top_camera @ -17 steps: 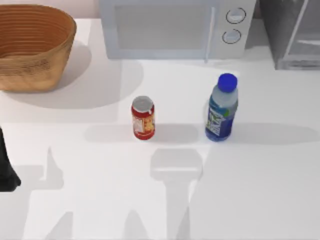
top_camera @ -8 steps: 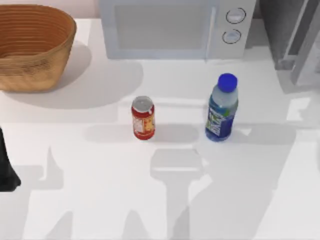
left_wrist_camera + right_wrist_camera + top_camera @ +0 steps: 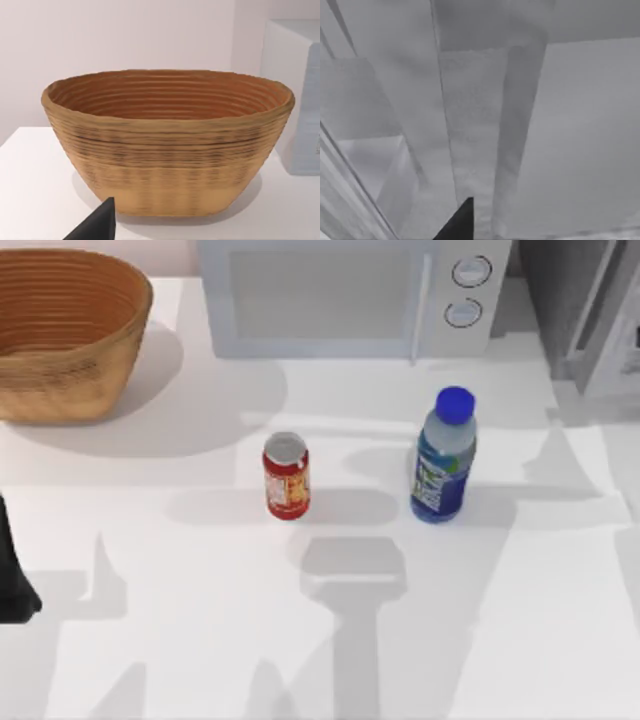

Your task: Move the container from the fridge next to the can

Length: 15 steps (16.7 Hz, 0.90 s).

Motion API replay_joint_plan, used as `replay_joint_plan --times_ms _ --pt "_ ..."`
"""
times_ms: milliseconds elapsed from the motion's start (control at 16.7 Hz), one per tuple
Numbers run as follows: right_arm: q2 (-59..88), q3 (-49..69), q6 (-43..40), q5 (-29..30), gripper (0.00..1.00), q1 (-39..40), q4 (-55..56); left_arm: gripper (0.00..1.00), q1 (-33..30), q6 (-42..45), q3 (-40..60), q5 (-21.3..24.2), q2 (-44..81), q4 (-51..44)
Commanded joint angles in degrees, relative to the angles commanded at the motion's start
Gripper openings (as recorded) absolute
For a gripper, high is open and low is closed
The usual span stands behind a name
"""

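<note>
A clear bottle with a round blue cap and blue-and-green label is stood upright on the table (image 3: 520, 640), right of the can (image 3: 286, 476) and well apart. The fridge (image 3: 590, 310) is seen at the far right. Neither claw's state can be told.

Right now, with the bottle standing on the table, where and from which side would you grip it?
Probably around the labelled body of the bottle, below the blue cap, coming in level from the top view's right: it stands upright, and the can sits apart on its left.
</note>
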Motion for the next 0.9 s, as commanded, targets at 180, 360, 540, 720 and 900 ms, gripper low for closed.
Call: replay_joint_plan --times_ms 180,360,540,720,900 --pt "2.20 2.27 -0.05 0.03 1.00 0.03 -0.53 1.00 0.00 0.00 0.00 0.00 0.00 0.00" --pt "8.10 9.16 -0.12 0.05 1.00 0.16 -1.98 1.00 0.00 0.00 0.00 0.00 0.00 0.00" --pt "14.54 17.61 -0.04 0.16 1.00 0.16 -3.61 1.00 0.00 0.00 0.00 0.00 0.00 0.00" --pt "19.32 24.20 0.11 0.31 1.00 0.09 -4.88 1.00 0.00 0.00 0.00 0.00 0.00 0.00" --pt "20.66 25.92 0.15 0.36 1.00 0.06 -5.26 1.00 0.00 0.00 0.00 0.00 0.00 0.00"
